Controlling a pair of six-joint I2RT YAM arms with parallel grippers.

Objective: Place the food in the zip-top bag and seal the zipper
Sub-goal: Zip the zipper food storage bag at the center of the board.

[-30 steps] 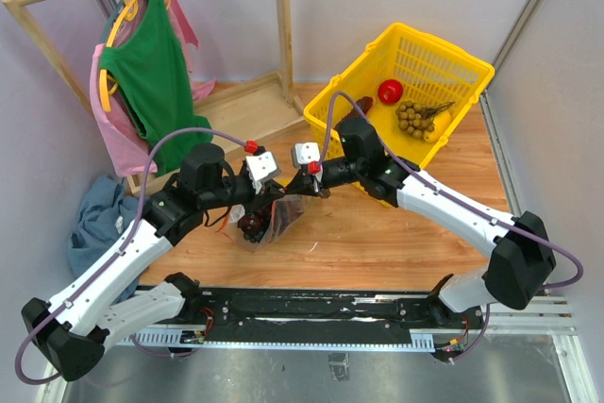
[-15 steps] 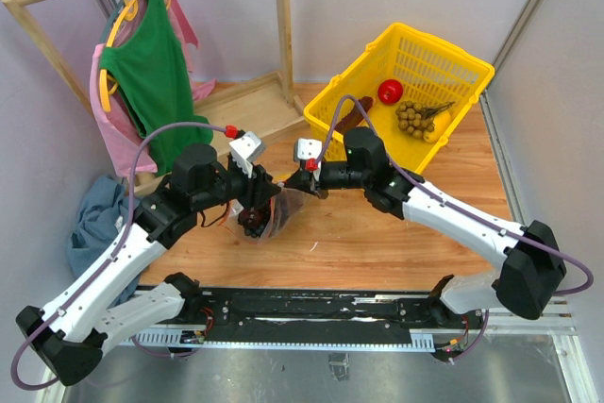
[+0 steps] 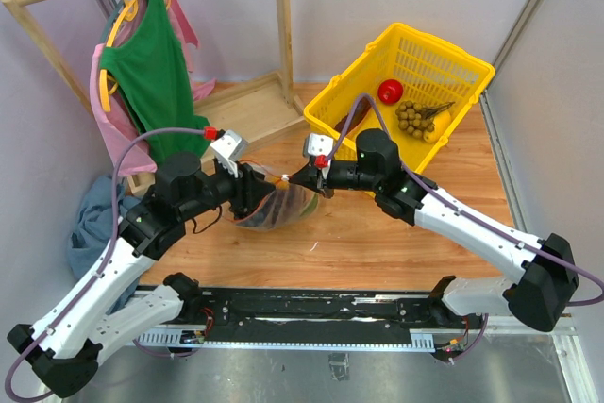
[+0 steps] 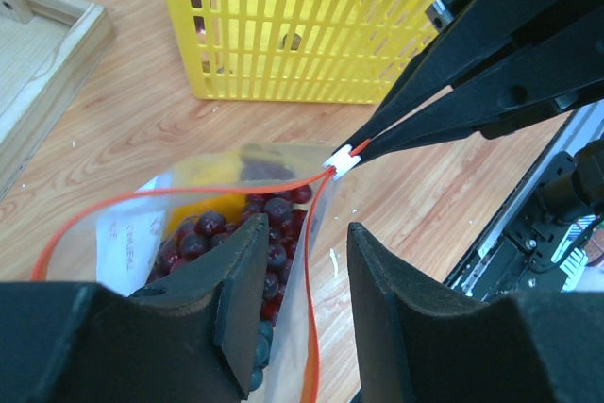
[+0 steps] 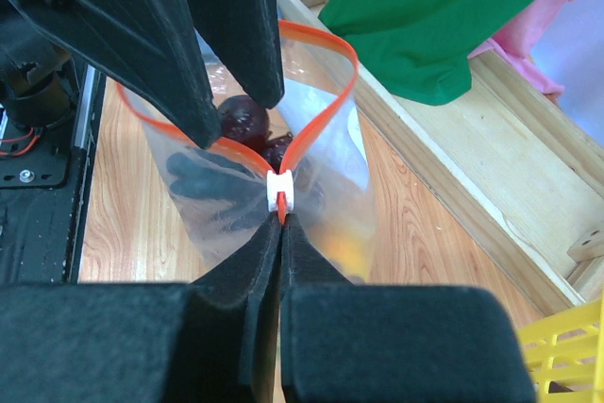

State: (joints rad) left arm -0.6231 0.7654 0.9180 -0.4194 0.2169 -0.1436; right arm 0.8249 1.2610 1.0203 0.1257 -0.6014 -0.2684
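The clear zip-top bag [image 3: 276, 207] hangs between my two grippers over the wooden floor. Its red-orange zipper [image 4: 189, 193] gapes apart along most of the mouth. Dark purple grapes [image 4: 241, 233] and something yellow [image 4: 193, 209] lie inside; no watermelon slice shows. My right gripper [image 5: 281, 219] is shut on the zipper's end, just behind the white slider [image 5: 280, 188]. My left gripper [image 4: 308, 226] is open, its jaws either side of one zipper edge without pinching it. In the top view the left gripper [image 3: 255, 186] sits at the bag's left end, the right gripper [image 3: 296, 179] at its right end.
A yellow plastic basket [image 3: 444, 54] stands at the back right with a red round fruit [image 3: 391, 92] and a brownish bunch [image 3: 413, 118] inside. A wooden clothes rack with a green garment [image 3: 151, 73] fills the back left. Blue cloth [image 3: 94, 219] lies at the left.
My left gripper has opened and drawn back to the left. The bag, hanging bunched before, is now spread wider between the grippers. The right gripper stays clamped and has risen slightly.
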